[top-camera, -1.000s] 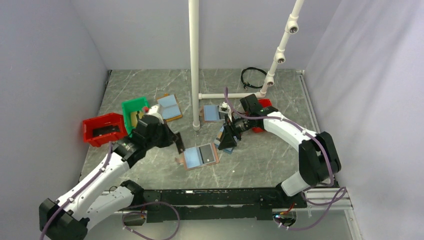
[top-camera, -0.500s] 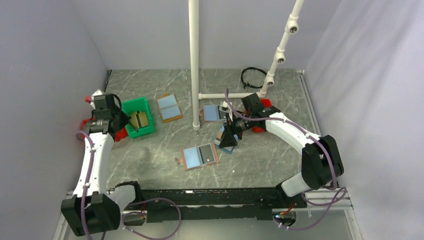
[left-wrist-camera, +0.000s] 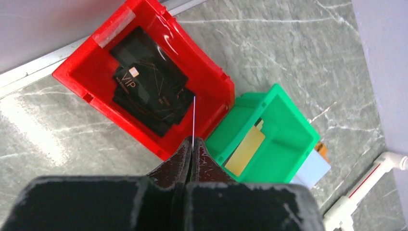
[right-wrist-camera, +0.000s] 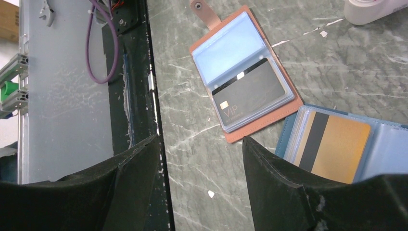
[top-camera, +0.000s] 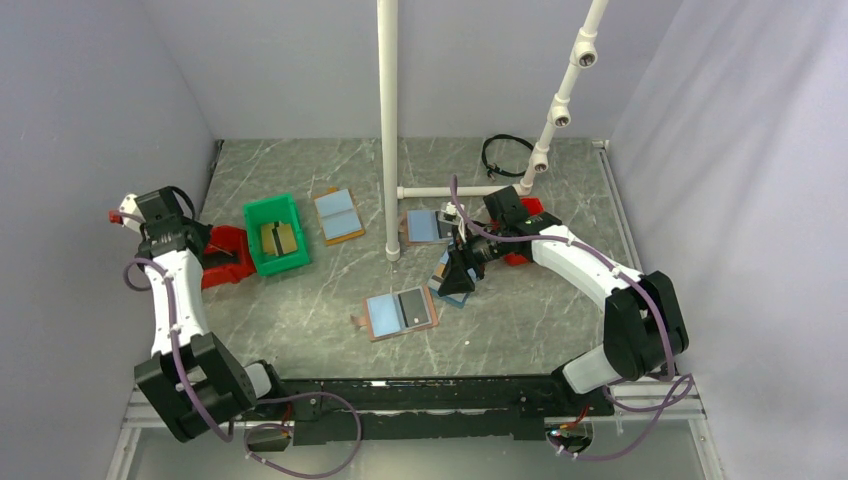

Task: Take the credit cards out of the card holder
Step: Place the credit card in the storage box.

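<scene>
Bright even light, soft shadows; pics sharp

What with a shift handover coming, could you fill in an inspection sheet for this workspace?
Surface: grey marbled table, a few white specks.
Job's things: card holder open, one dark credit card in one half, other half bare; black cards in the red bin.
Clutter: green bin holding a gold card; navy holder with a striped card.
Grippers: left gripper jaws shut on a thin edge-on card over the red bin; right gripper jaws open, holding nothing.
Cables: purple cable by the frame; black loop at the back.
Surroundings: white pipe frame, plain walls.
</scene>
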{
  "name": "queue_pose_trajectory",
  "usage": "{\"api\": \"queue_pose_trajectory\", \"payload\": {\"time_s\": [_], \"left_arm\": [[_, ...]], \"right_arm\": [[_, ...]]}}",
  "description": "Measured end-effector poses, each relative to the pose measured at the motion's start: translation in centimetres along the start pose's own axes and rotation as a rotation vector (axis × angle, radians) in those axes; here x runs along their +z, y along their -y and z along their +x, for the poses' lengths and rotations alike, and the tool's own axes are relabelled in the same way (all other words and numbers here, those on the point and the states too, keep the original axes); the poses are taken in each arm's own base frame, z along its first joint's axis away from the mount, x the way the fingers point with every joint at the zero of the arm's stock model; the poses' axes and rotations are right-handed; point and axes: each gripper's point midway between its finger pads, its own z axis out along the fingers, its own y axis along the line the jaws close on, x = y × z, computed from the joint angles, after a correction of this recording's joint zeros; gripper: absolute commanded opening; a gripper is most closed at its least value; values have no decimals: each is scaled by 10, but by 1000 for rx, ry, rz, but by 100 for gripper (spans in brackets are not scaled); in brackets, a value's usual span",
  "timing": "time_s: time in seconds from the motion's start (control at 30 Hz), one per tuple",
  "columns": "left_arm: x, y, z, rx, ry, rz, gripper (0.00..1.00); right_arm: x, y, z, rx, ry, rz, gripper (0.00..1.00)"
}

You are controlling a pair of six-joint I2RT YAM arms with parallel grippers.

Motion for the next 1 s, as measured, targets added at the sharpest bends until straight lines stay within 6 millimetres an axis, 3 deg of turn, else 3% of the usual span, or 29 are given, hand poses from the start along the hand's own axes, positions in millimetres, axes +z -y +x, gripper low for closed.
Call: {"api": "queue_pose_trajectory", "payload": {"time_s": [0.2, 0.6, 0.73, 0.9, 1.0], "left_arm": [[22, -3, -7, -51, 7, -12, 0], [43, -14, -13, -106, 18, -44, 1], [49, -22, -11, -128, 10, -68, 11], [55, -32, -7, -152, -7, -114, 51], [55, -39, -1, -166, -26, -150, 62]], "right_arm": [[0, 0, 0, -3, -1, -1, 66], [2, 1, 3, 3, -6, -14, 65], [2, 1, 3, 3, -6, -15, 65], [2, 0, 3, 2, -5, -19, 65], [2, 0, 3, 2, -4, -21, 65]]}}
